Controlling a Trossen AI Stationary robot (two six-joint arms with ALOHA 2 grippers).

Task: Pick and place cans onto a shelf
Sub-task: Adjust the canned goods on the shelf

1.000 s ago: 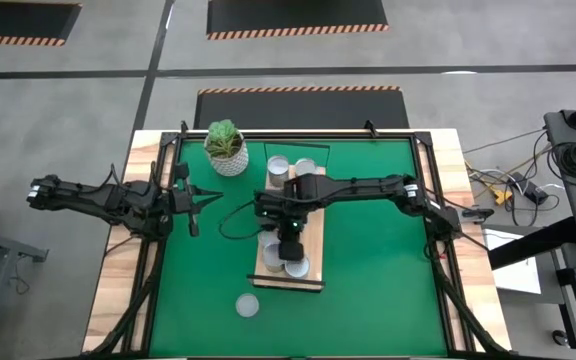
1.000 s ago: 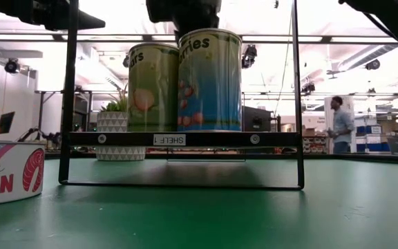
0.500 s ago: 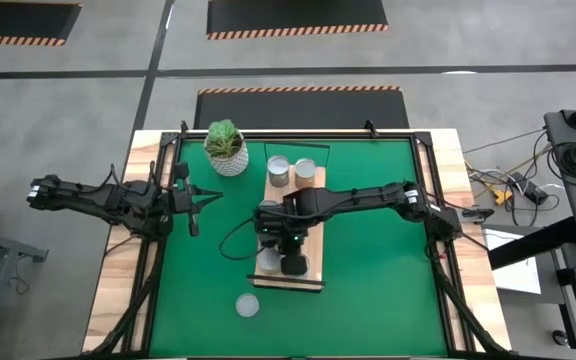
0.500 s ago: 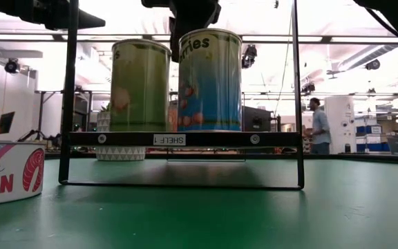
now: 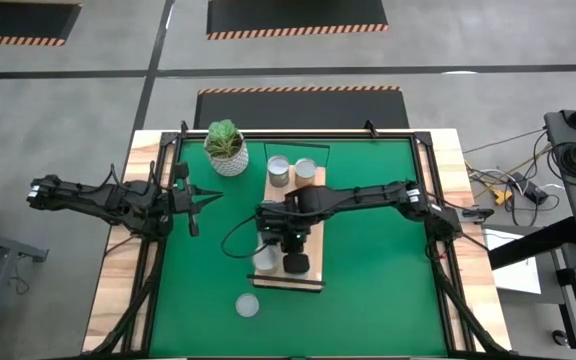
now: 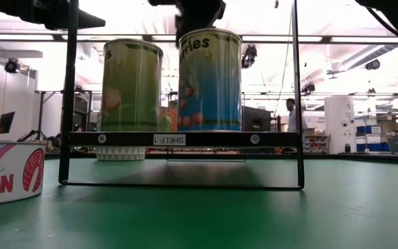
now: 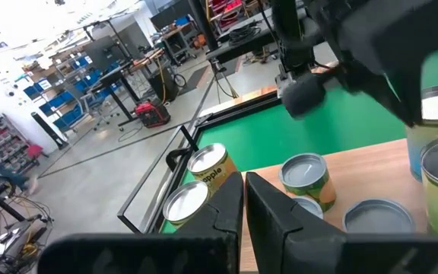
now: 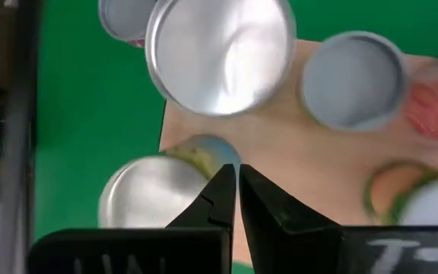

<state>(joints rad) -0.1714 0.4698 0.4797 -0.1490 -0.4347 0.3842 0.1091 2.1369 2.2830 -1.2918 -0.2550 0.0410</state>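
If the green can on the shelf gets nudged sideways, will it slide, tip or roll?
The green can stands upright on the shelf, so it would probably slide, not roll. It is taller than wide, so a high push might tip it.

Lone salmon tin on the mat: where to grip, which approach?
Take the salmon tin by its side wall, fingers across the round top, coming straight down. Its top faces up in the high view, so it stands upright; it is low and wide, alone on the mat. The right gripper is over the shelf.
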